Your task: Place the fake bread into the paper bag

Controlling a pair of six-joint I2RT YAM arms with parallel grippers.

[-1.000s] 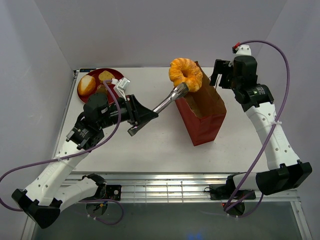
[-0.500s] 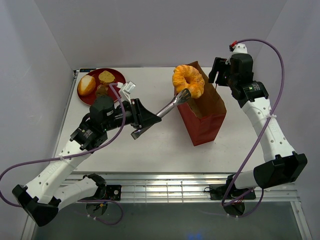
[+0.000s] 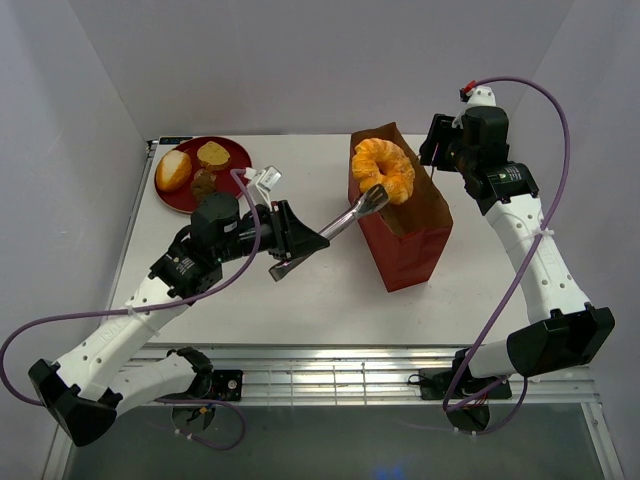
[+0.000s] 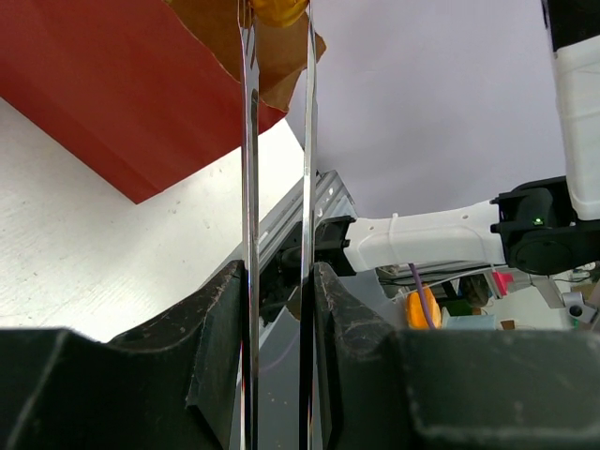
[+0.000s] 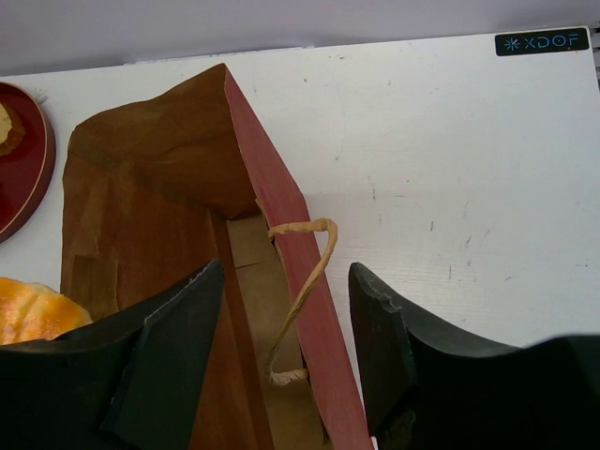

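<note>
White arms, purple cables, chipped black fingers

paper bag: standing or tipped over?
Standing. The paper bag sits on its base, mouth open upward; the right wrist view looks down into its brown inside.

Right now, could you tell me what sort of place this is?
Most likely a robotics lab test cell: a white table boxed in by plain pale walls, with an orange ridged toy bun over a reddish-brown paper bag.

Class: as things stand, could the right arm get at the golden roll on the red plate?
Probably not directly: the right gripper straddles a handle of the paper bag, and the bag and the tongs lie between it and the golden roll.
</note>
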